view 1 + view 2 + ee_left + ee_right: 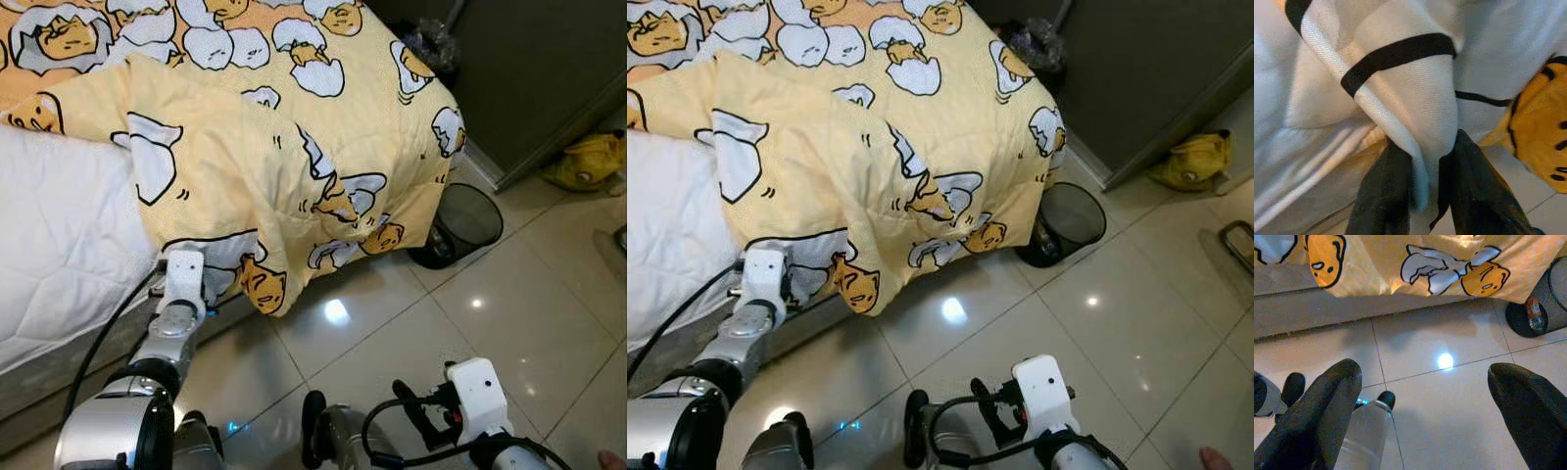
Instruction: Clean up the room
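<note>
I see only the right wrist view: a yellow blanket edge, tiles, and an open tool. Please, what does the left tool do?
Observer: The left tool is shut on a fold of the blanket at its hanging edge beside the bed.
Operator: Is the blanket fully on the bed?
Observer: No, one corner hangs over the mattress side toward the floor.
Operator: What is the dark round thing at my picture's edge?
Observer: A black mesh bin, standing at the bed's corner, partly under the blanket.
</note>
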### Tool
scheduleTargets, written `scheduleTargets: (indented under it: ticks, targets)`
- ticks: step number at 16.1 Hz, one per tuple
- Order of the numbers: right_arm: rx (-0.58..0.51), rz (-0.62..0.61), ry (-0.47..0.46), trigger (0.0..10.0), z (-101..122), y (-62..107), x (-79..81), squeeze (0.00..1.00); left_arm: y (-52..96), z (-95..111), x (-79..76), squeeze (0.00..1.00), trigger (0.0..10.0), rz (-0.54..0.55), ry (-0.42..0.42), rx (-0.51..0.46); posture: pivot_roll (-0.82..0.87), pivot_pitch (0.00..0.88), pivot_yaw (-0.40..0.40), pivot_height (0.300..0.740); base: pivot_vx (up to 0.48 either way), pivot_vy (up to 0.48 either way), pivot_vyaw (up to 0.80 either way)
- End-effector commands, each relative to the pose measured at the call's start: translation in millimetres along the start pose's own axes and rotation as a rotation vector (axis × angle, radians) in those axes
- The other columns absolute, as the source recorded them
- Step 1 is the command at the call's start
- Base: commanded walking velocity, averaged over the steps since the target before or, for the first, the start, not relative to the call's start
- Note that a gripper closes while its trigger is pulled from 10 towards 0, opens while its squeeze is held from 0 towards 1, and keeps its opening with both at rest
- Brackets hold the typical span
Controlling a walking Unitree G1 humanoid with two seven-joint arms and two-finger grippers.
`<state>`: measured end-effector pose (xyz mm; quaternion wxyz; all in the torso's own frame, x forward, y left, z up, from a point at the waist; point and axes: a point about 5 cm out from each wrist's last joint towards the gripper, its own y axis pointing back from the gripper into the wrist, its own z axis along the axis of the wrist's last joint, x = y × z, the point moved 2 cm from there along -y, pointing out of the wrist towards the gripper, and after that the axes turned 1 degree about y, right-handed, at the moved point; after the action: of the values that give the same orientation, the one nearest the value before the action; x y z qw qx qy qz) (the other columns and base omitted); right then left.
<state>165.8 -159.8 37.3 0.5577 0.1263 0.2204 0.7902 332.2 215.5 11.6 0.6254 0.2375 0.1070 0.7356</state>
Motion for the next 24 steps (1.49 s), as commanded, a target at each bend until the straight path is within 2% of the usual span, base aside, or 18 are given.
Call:
scheduleTargets:
  ticks: [1,3,4,5,6,8,11,12,13,15,16,18,20,21,22,24]
  targets:
    - [-0.005,-0.026,0.005,10.0,0,-0.9,-6.6,0.0,0.9,-4,-10.9,0.0,0.0,-0.039,0.005,0.024,-0.22,0.163,-0.161,0.74,0.0,0.0,0.0]
    - [-0.021,-0.03,0.007,10.0,2,-10.2,-7.3,0.0,1.9,-6,-15.8,0.0,0.0,-0.073,-0.043,0.023,-0.2,0.13,-0.139,0.74,0.0,0.0,0.0]
    - [-0.036,-0.035,0.0,10.0,5,-18.6,-7.4,0.0,2.9,-9,-15.7,0.0,0.4,-0.086,-0.08,0.026,-0.19,0.094,-0.115,0.74,0.0,0.0,0.0]
    - [-0.049,-0.034,-0.005,10.0,7,-29.1,-6.8,0.0,4.2,-14,-15.2,0.0,10.0,-0.1,-0.112,0.035,-0.17,0.051,-0.086,0.74,0.0,0.0,0.0]
    - [-0.064,-0.031,-0.009,10.0,11,-38.5,-6.2,0.0,6.0,-21,-15.1,0.0,10.0,-0.118,-0.144,0.047,-0.15,0.014,-0.062,0.74,0.0,0.0,0.0]
    - [-0.095,-0.031,-0.021,10.0,19,-60.1,-6.6,0.0,9.8,-30,-15.0,0.0,10.0,-0.159,-0.225,0.046,-0.1,0.0,-0.038,0.74,0.0,0.0,0.0]
    - [-0.142,-0.018,-0.02,10.0,34,-83.2,-5.1,0.0,10.1,-29,-11.7,0.0,10.0,-0.184,-0.287,0.021,-0.05,0.0,-0.032,0.74,-0.21,0.0,0.0]
    - [-0.146,-0.017,-0.021,10.0,36,-87.1,-5.2,0.0,10.1,-29,-9.6,0.0,10.0,-0.181,-0.28,0.019,-0.04,0.0,-0.03,0.74,-0.48,0.0,0.0]
    - [-0.149,-0.009,-0.019,10.0,37,-90.5,-4.9,0.0,10.8,-32,-8.0,0.0,10.0,-0.175,-0.232,0.032,-0.03,0.0,-0.027,0.74,-0.48,0.0,0.0]
    - [-0.151,-0.002,-0.015,10.0,37,-93.8,-5.7,0.0,14.5,-40,-17.6,0.0,10.0,-0.224,-0.243,0.045,-0.02,0.0,-0.03,0.74,-0.48,0.0,0.0]
    - [-0.149,0.008,-0.011,10.0,37,-96.1,-5.7,0.0,18.0,-46,-26.9,0.0,10.0,-0.274,-0.283,0.055,-0.02,0.0,-0.029,0.74,-0.48,0.0,0.0]
    - [-0.154,0.025,-0.001,10.0,38,-101.8,-6.0,0.0,30.3,-59,-61.4,0.0,10.0,-0.478,-0.333,0.07,-0.01,0.0,-0.033,0.74,0.0,0.0,0.0]
    - [-0.158,0.027,0.006,10.0,39,-104.6,-8.1,0.0,42.8,-67,-89.4,0.0,10.0,-0.649,-0.33,0.086,-0.01,0.0,-0.035,0.74,0.0,0.0,0.0]
    - [-0.158,0.029,0.009,10.0,39,-104.9,-8.4,0.0,46.4,-69,-97.2,0.0,10.0,-0.69,-0.331,0.09,-0.02,0.0,-0.034,0.74,0.0,0.0,0.0]
    - [-0.159,0.032,0.016,10.0,40,-105.2,-10.2,0.0,54.9,-73,-115.3,0.0,10.0,-0.772,-0.314,0.103,-0.02,0.0,-0.034,0.74,0.0,0.0,0.0]
    - [-0.155,0.034,0.02,10.0,39,-105.3,-11.5,0.0,63.1,-78,-128.2,0.0,10.0,-0.83,-0.303,0.122,-0.03,0.0,-0.032,0.74,0.0,0.0,0.0]
